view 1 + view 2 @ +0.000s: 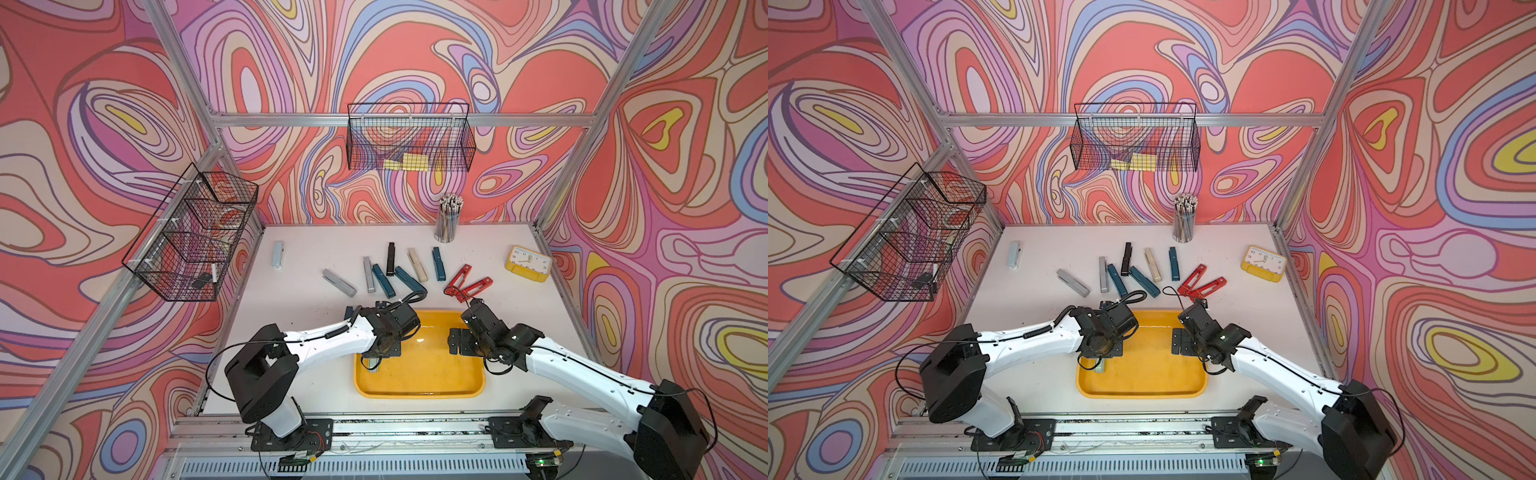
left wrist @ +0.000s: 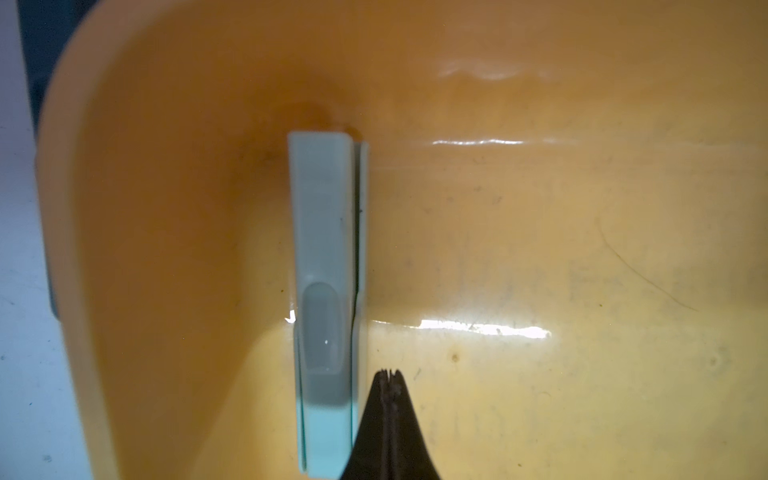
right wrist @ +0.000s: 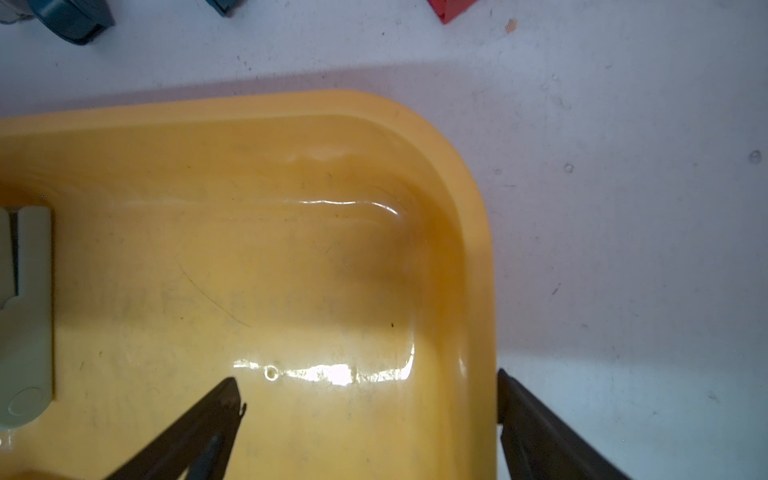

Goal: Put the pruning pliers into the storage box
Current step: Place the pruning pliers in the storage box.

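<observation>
Left frame: wire basket (image 1: 189, 245) hung beside the left edge of the table (image 1: 291, 303). Near the left rear corner: lone pale blue pliers (image 1: 277, 255), well apart from the rest, open table all round. Next: grey pliers (image 1: 339, 282) on their own, then a fanned cluster of pliers (image 1: 409, 280) mid-table, several touching. Teal pliers (image 1: 348, 311) just beside the far-left corner of the storage box (image 1: 419, 392), mostly hidden under the left arm.

Inside the box: pale green pliers (image 2: 326, 270) flat on the floor, close along the left wall, one end at the curved corner. Left gripper (image 2: 388, 380) pinched fully together, holding nothing, tips just beside those pliers; contact not resolvable. Open floor from there to the right wall.

Right gripper (image 3: 370, 390) spread wide, holding nothing, straddling the box's right rim: one finger over the floor, the other outside over the table. Red pliers (image 1: 478, 286) just past the far-right corner, splayed. Pencil cup (image 1: 448, 222) at the rear, clock (image 1: 528, 264) near the right edge.
</observation>
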Available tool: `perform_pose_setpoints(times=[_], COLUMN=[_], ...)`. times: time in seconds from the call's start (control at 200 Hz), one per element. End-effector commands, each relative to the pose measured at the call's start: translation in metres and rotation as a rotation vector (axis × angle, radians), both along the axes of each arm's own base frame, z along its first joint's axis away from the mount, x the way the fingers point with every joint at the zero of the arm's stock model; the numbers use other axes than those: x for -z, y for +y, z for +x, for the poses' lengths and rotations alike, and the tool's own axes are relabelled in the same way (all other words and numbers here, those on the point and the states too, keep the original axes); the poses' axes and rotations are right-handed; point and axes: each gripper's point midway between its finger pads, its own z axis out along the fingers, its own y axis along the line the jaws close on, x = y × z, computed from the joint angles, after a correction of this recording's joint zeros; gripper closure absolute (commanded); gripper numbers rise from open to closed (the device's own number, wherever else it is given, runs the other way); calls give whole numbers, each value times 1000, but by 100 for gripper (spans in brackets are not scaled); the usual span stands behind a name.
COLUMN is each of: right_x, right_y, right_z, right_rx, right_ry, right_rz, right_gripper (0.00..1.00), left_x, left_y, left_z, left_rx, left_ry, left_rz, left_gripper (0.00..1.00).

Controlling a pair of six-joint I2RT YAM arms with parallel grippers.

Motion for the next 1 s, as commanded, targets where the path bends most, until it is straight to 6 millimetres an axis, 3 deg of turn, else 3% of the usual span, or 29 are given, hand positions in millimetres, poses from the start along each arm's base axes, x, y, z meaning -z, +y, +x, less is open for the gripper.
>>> perform_pose_setpoints(times=[0.0,0.401,0.846,0.921,0.997], right_x=[2,2,6,6,6], right_y=[-2,-3,-8,-7,-8], right_z=[1,2,3,3,3], right_rx=[-4,-2,18,19,20], right_ry=[-7,-2,8,10,11], right_rz=[-3,-3,-14,-12,-14], right_gripper=[2,2,2,7,18], left_x=[2,18,21,22,23], left_y=[-3,-7,6,7,8], left_z=[6,10,12,13,12], left_rx=[-15,-20,-49,-55,-57], left_ry=[-25,-18,-43,-41,-39], left_rz=[17,30,79,79,81], left_gripper=[100,100,100,100,100])
